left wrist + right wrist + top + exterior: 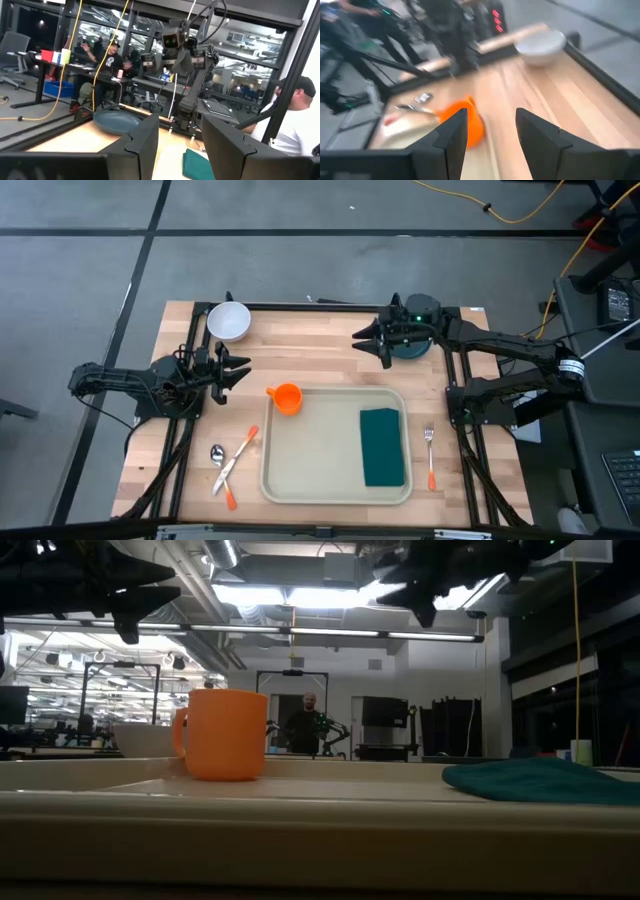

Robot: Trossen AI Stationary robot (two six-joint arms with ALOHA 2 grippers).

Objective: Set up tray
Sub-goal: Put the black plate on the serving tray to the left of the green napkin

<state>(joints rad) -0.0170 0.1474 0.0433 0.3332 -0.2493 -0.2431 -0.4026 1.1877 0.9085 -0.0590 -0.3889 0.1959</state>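
The tray (335, 445) lies flat on the near middle of the wooden table (300, 340), with a folded teal cloth (382, 446) resting inside it toward its right end and an orange mug (287, 397) standing upright at its far left corner, right at the rim. Off the tray's left side sit an orange-handled spoon (218, 453) and an orange-handled knife (236, 463) crossing each other, and a fork (430, 455) with an orange handle lies just beside the tray's right edge. A white bowl (229, 321) sits at the far left of the table, and a dark teal plate (412, 343) at the far right. The left gripper (240, 371) hangs above the table between the bowl and the mug, fingers spread and holding nothing. The right gripper (362, 340) hovers over the far side of the table just beside the plate, its fingers likewise parted and empty. People (107, 60) sit at desks beyond the table.
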